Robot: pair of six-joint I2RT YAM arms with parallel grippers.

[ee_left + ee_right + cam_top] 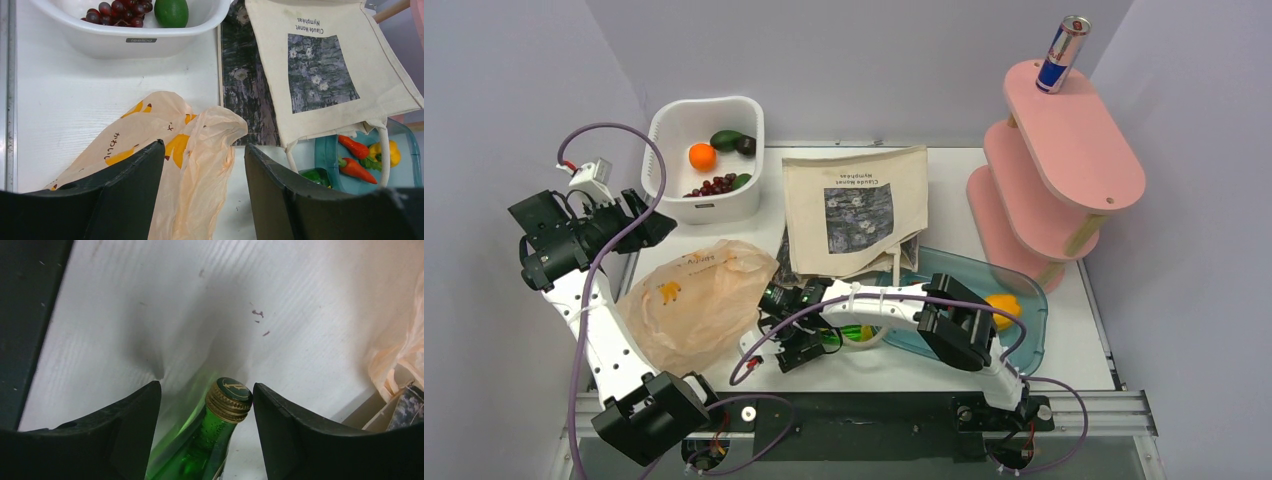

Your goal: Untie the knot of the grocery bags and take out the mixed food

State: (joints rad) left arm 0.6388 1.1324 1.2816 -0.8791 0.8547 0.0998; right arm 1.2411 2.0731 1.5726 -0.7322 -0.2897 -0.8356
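The peach-orange plastic bag lies crumpled on the table at front left; its top is loose and I see no knot. My left gripper is open and empty, raised above the bag. My right gripper is beside the bag's right edge, part open around the green bottle, whose gold cap sits between the fingertips. The canvas tote lies flat behind. Two red chili peppers lie in the teal tray. The can stands on the pink shelf. An avocado is in the white tub.
The white tub at back left also holds an orange fruit and grapes. A yellow pepper lies in the teal tray. The pink three-tier shelf stands at back right. Grey walls enclose the table.
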